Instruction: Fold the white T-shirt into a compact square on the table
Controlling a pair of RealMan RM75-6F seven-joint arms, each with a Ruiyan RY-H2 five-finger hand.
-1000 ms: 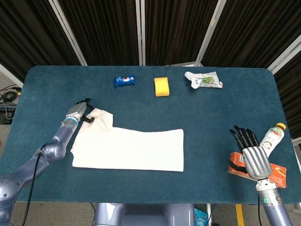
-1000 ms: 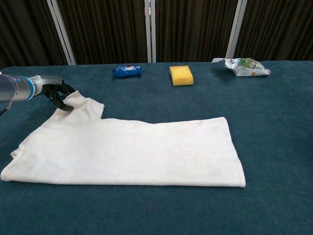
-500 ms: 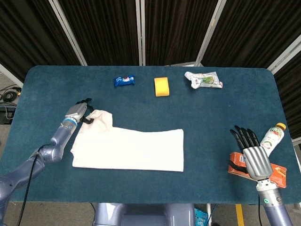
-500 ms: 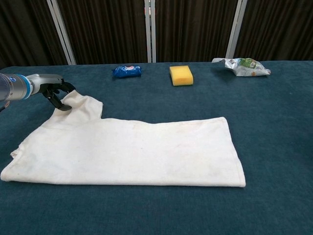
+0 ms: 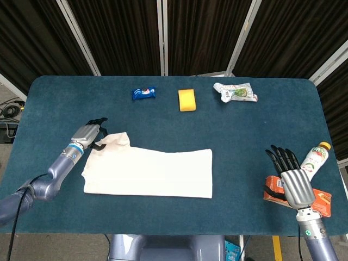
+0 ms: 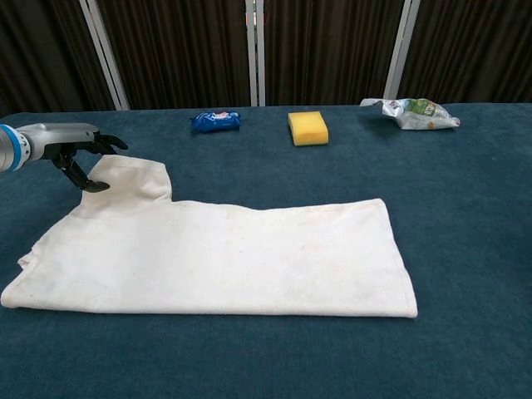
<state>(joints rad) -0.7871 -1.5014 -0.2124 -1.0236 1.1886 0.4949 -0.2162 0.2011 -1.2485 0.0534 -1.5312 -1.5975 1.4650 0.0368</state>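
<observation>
The white T-shirt (image 5: 147,173) (image 6: 216,258) lies folded lengthwise as a long band on the blue table (image 5: 244,130), its sleeve (image 6: 129,178) sticking out at the far left corner. My left hand (image 5: 89,133) (image 6: 71,154) is at that sleeve and pinches its outer edge between thumb and fingers, raising it slightly. My right hand (image 5: 291,174) shows only in the head view, near the table's front right edge. Its fingers are spread and hold nothing, and it is far from the shirt.
Along the far side lie a blue snack packet (image 5: 143,93) (image 6: 216,121), a yellow sponge (image 5: 186,100) (image 6: 307,127) and a crumpled wrapper (image 5: 235,92) (image 6: 411,113). A bottle (image 5: 315,157) and an orange packet (image 5: 322,199) sit beside my right hand.
My left hand has shifted a little left and toward the near side, drawing the sleeve edge with it. The right hand has not moved.
</observation>
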